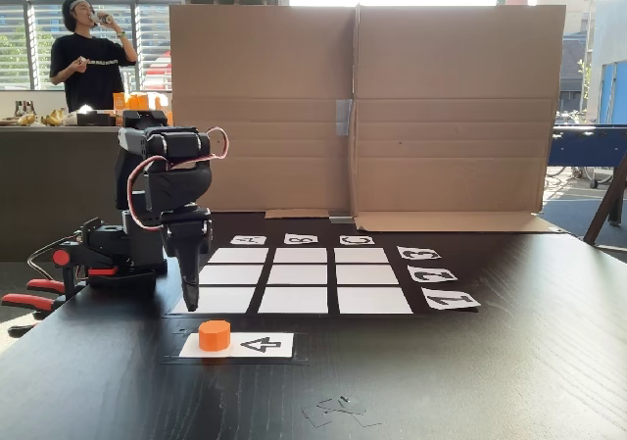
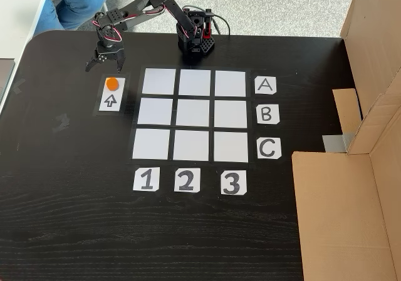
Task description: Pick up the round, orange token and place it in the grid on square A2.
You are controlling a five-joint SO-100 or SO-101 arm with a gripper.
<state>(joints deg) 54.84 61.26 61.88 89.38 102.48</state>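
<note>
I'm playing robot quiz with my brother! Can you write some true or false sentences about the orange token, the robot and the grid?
1. The token sits on the white arrow card. True.
2. The token already lies in the grid. False: all nine cells are bare; the token is beside the grid.
3. The gripper is squeezing the token. False: its fingers hang near the token with nothing between them.
4. A cardboard wall stands behind the grid in a fixed view. True.
5. The number cards read 1, 2, 3. True.
</note>
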